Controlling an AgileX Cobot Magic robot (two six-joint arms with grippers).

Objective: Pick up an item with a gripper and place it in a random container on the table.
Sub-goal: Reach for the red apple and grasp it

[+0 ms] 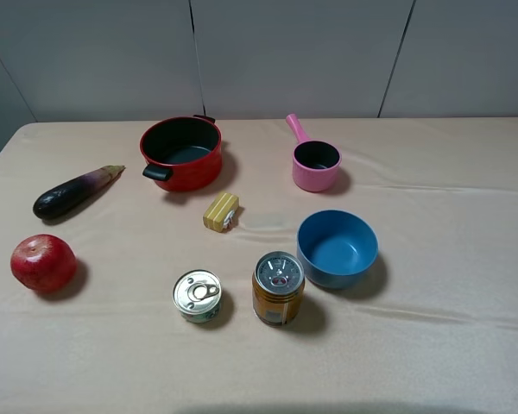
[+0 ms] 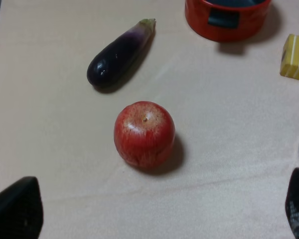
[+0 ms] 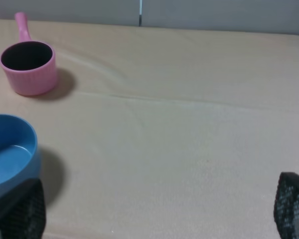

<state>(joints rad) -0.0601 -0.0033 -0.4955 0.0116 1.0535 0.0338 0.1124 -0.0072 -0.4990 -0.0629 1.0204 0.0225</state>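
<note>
The red fruit (image 1: pixel 43 262) sits on the worktop (image 1: pixel 449 181) far over on the left side, touching nothing. The left fingers (image 2: pixel 15 211) are spread wide with nothing in them (only their dark tips show in the left wrist view), and the fruit lies out ahead of them, not touching either tip. A purple eggplant (image 1: pixel 73 191) lies near the fruit, a bit farther back. The pink saucepan (image 1: pixel 316 164) stands upright well away on the other half of the worktop, with its handle pointing to the back. Between the fruit and the saucepan are a red pot (image 1: pixel 181 153) and a small yellow block (image 1: pixel 221 211). A blue bowl (image 1: pixel 337 248) sits in front of the saucepan, and beside it stand an orange can (image 1: pixel 278 288) and a low silver can (image 1: pixel 197 296). The right fingers (image 3: pixel 20 211) are wide open too and hold nothing, with the blue bowl close by one tip.
</note>
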